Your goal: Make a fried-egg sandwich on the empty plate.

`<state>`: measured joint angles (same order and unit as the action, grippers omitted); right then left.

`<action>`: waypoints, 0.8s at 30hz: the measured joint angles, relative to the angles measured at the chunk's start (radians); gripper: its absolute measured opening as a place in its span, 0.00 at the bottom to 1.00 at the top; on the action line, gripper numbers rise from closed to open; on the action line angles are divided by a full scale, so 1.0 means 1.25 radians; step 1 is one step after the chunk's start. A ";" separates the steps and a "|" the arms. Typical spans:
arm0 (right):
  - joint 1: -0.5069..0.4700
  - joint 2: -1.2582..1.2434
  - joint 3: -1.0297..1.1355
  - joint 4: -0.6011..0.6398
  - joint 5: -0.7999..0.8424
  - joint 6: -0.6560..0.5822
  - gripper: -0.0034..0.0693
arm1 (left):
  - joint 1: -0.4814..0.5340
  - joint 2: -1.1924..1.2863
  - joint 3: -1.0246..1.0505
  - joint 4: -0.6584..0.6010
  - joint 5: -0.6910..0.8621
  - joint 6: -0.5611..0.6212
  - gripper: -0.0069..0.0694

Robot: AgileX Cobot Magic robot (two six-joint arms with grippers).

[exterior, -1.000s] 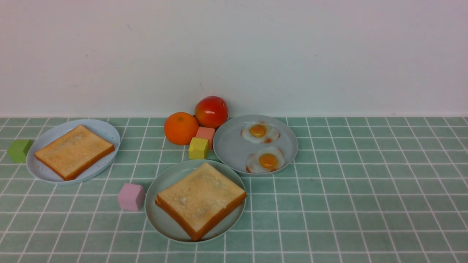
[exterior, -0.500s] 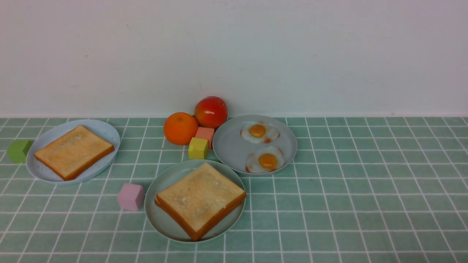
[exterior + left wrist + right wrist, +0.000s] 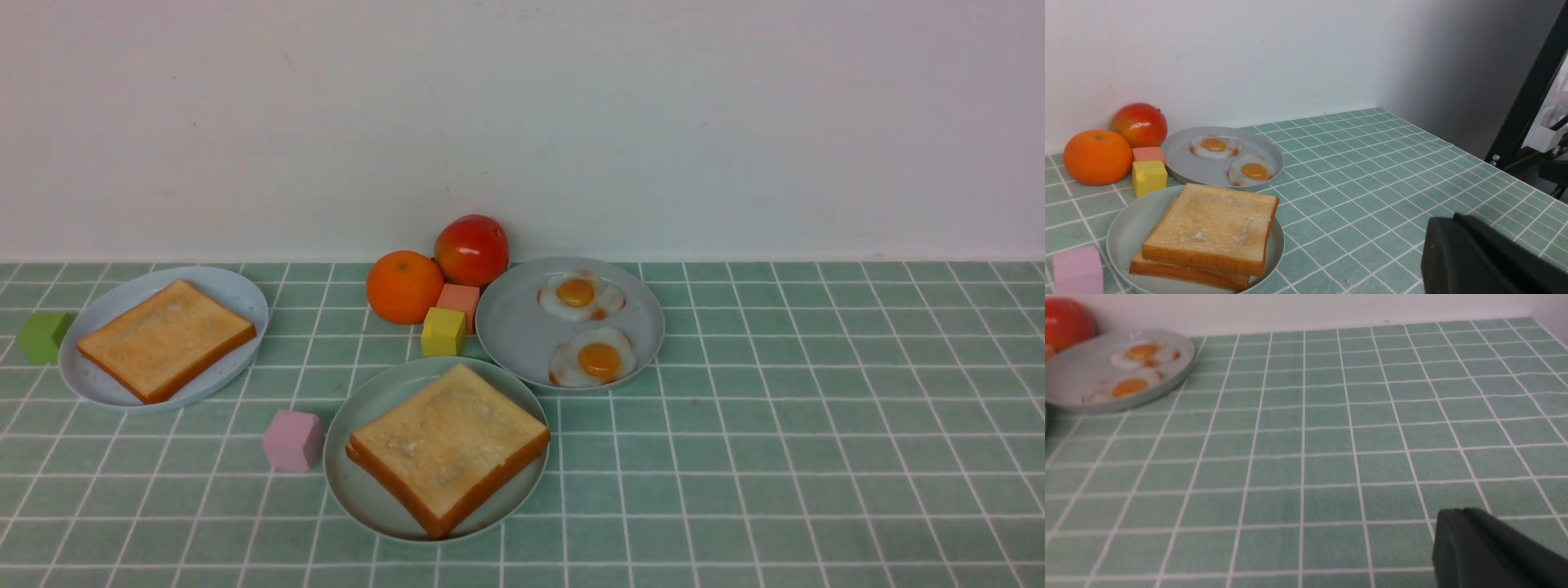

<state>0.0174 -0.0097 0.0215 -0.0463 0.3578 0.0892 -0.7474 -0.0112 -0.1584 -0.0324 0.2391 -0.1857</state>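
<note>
green-tiled desk [image 3: 816, 425] against a plain white wall [image 3: 522, 122], no writing visible. two stacked toast slices [image 3: 447, 445] sit on the mint plate [image 3: 359, 482]; both grippers closed, holding nothing.

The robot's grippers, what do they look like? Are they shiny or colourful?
Not colourful. Only a corner of each shows, in the wrist views. The left gripper is a matte black, chunky piece with a rounded edge and a ridge along its top. The right gripper looks alike: dark, nearly black, smooth, with a rounded corner. No cables, stickers or markings show on either. The front view shows no arms.
</note>
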 joint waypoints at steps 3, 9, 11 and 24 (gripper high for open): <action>0.000 0.000 -0.001 0.022 0.009 -0.035 0.03 | 0.000 0.000 0.000 0.000 0.000 0.000 0.09; 0.000 0.000 -0.002 0.037 0.012 -0.047 0.03 | 0.000 0.000 0.000 0.000 0.000 0.000 0.09; 0.000 0.000 -0.002 0.037 0.012 -0.048 0.03 | 0.000 0.000 0.000 0.000 0.000 0.000 0.09; 0.000 0.000 -0.002 0.037 0.012 -0.048 0.03 | 0.000 0.000 0.000 0.000 0.000 0.000 0.09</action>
<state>0.0174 -0.0097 0.0185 0.0000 0.3734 0.0286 -0.7474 -0.0112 -0.1584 -0.0324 0.2391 -0.1857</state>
